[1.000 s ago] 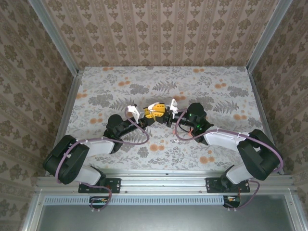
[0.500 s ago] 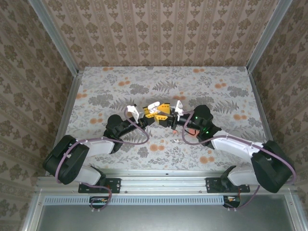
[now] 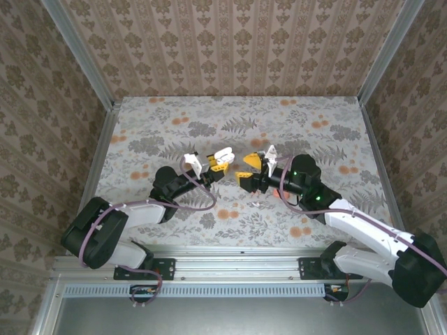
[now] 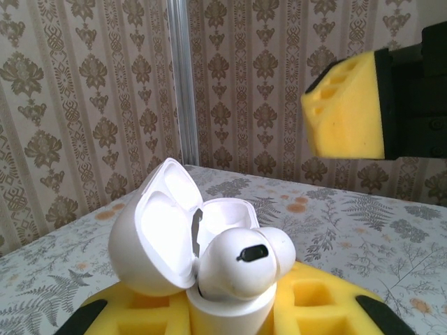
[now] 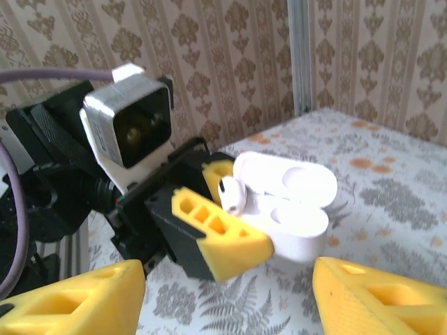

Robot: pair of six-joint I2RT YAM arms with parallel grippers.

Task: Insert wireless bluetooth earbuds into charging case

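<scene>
Both arms stretch high over the counter (image 3: 174,118), left pincer (image 3: 218,162) clamped on the open charging case (image 4: 174,237) holding an earbud (image 4: 244,262), right pincer (image 3: 251,169) wide, nearby.

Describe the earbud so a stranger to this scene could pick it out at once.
Near the middle of the floral table, the left end effector grips an open white charging case between yellow pads. The earbud is the small white bulb poking out of the case's base, beside the raised lid. A dark oval vent marks it out from the plain case.
</scene>
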